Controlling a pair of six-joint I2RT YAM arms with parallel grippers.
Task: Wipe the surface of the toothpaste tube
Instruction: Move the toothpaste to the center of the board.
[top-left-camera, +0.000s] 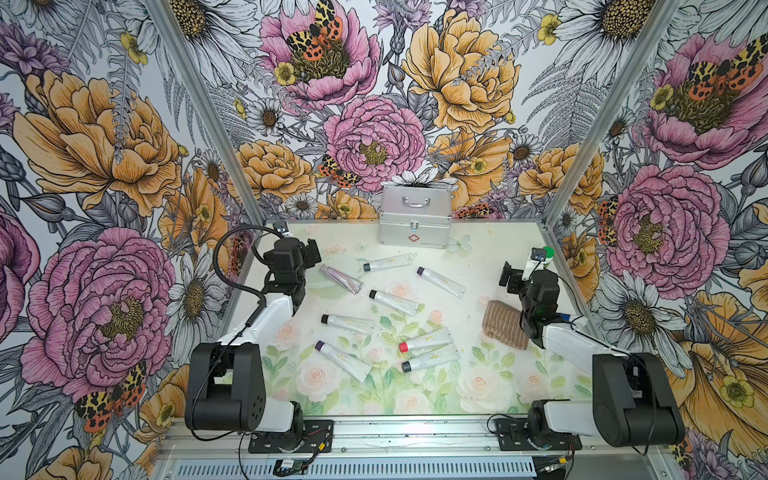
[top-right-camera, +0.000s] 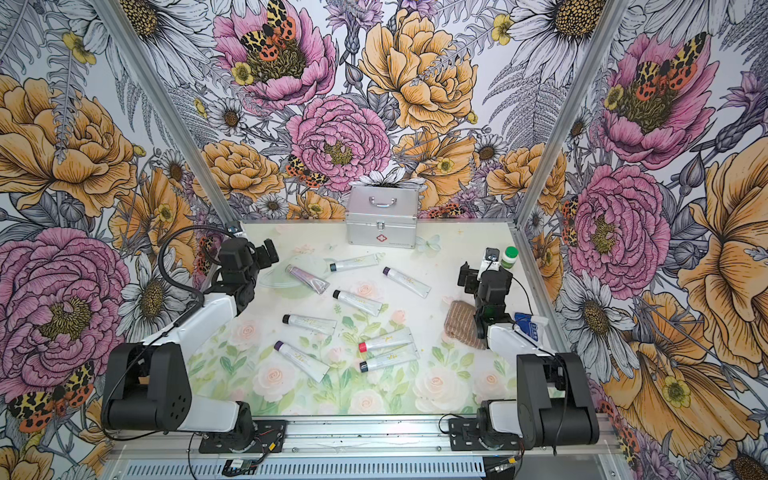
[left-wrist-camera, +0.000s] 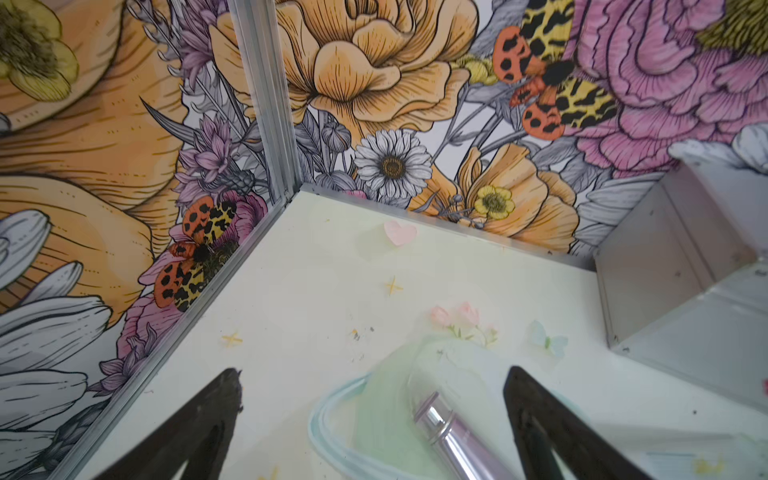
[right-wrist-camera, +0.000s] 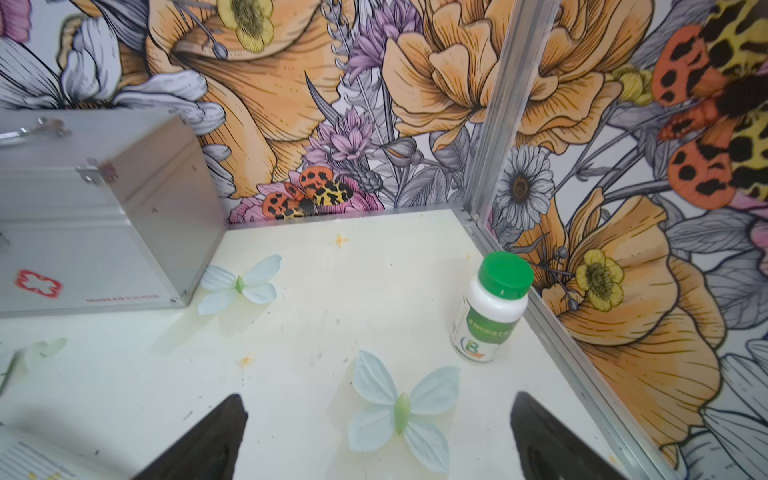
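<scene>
We are looking at eight toothpaste tubes lying flat across the middle of the flowered surface (top-left-camera: 478, 266), none of them held. The lilac tube (top-left-camera: 341, 279) is lying nearest the left arm, its long axis running diagonally, its cap pointing toward the far left corner and its crimped tail toward the near right. Just beyond its tail, the teal-capped tube (top-left-camera: 387, 262) is lying almost crosswise with its cap pointing left. The other white tubes are mostly pointing their caps left or far left. The red-capped tube (top-left-camera: 426, 340) and the dark-capped tube (top-left-camera: 430, 359) are lying side by side and parallel, their tails angling toward the far right. The left end effector (top-left-camera: 311, 250) is hanging just beside the lilac tube's cap with its fingers spread wide and gripping nothing; in the left wrist view that cap is showing between the two fingers. The right end effector (top-left-camera: 510, 276) is likewise standing wide open and empty over bare surface. A brown ribbed cloth (top-left-camera: 505, 324) is lying beside the right arm, well apart from the lilac tube. A closed silver case (top-left-camera: 415, 216) is standing against the back wall, and a green-capped bottle (right-wrist-camera: 492, 307) is standing upright in the far right corner.
</scene>
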